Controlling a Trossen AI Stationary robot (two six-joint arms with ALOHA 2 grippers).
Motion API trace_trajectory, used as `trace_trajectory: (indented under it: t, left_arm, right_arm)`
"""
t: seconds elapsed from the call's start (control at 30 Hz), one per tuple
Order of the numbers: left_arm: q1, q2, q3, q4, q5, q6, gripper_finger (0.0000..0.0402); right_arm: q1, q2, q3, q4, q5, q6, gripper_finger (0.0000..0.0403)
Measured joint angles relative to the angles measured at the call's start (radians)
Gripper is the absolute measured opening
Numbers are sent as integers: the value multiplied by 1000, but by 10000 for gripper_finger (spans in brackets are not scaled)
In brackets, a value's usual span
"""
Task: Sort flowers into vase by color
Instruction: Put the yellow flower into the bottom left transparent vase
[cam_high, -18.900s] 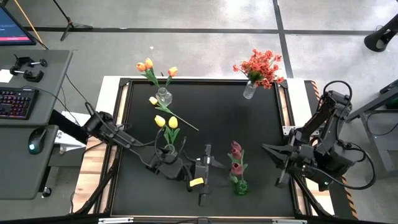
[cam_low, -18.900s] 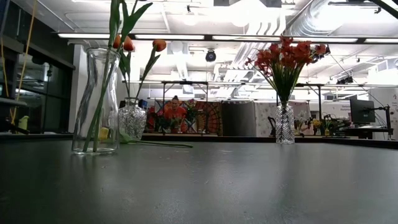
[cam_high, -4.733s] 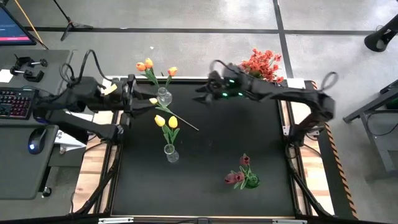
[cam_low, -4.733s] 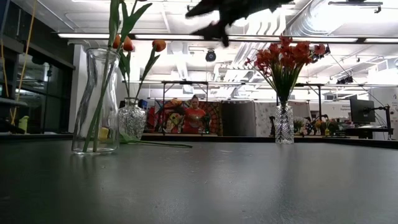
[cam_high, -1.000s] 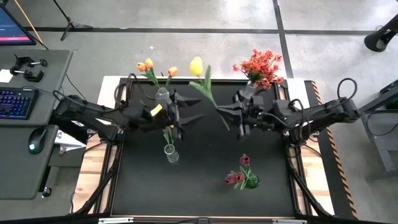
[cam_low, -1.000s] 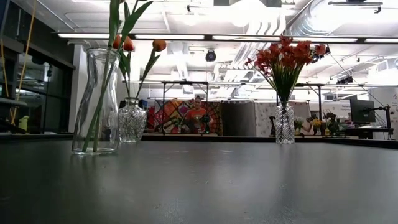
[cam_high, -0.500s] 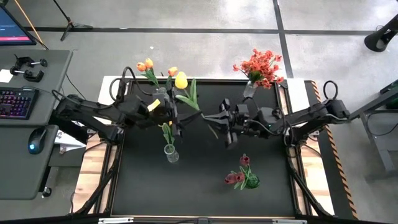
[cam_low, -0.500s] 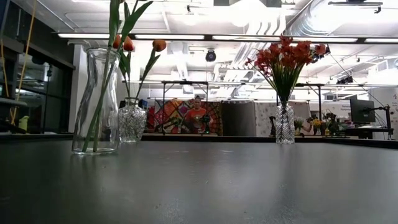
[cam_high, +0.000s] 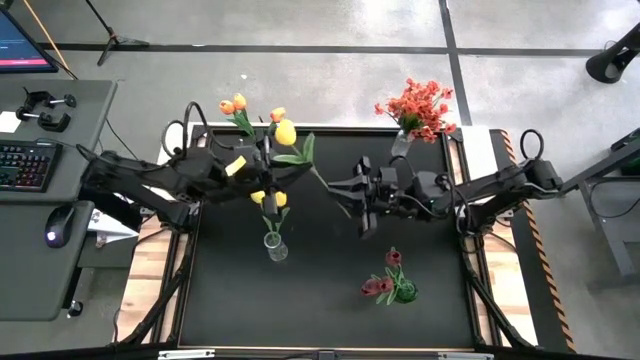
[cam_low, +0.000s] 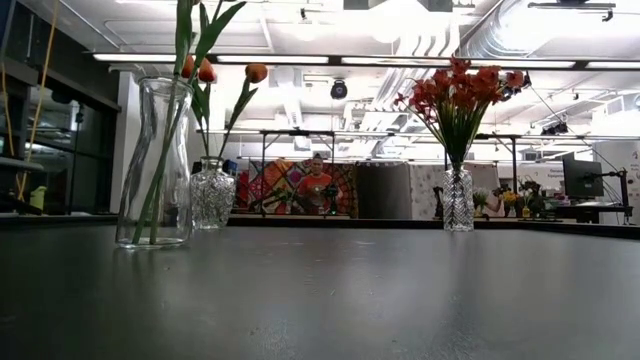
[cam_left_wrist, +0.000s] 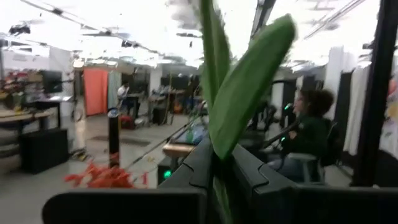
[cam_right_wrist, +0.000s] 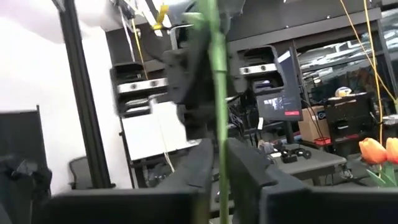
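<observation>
A yellow flower (cam_high: 285, 132) on a long green stem hangs in the air over the table's far middle, held at two places. My left gripper (cam_high: 284, 162) is shut on the stem beside the leaves (cam_left_wrist: 239, 93). My right gripper (cam_high: 342, 198) is shut on the stem farther down, toward the flower's foot. Below them a clear vase (cam_high: 273, 243) stands on the table with two yellow flowers (cam_high: 268, 198) in it. The low view shows neither gripper. My left gripper pinches the stem just below the leaves (cam_left_wrist: 221, 186) between its two fingers. It comes roughly level from the table's left, across the stem. The flower is lifted clear. My right gripper has the lower stem (cam_right_wrist: 217, 155) between its two fingers (cam_right_wrist: 202, 165), which come roughly level from the table's right and lie across it. The stem rises past them, clear of the table.
A vase of orange flowers (cam_high: 233, 104) stands at the far left, close behind my left gripper. A vase of red-orange sprays (cam_high: 420, 108) is at the far right, and a green vase of pink flowers (cam_high: 388, 288) at the near right. A person sits beyond the table (cam_low: 317, 185).
My right gripper has carried the yellow flower toward the table's left and near side, bringing the stem between my left gripper's open fingers. My left gripper has shut on the stem by the leaves and drawn slightly left. The flower head now sits farther left.
</observation>
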Motion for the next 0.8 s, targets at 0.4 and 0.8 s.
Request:
trace_trajectory:
  t: [0.4, 0.8]
  left_arm:
    - [-80, -183, 0, -407, -32, -103, 1]
    - [-463, -246, 0, -600, -190, -460, 0]
  right_arm:
    - [1, -181, -1, -217, 219, -143, 257]
    - [1, -390, -1, -551, 288, -111, 272]
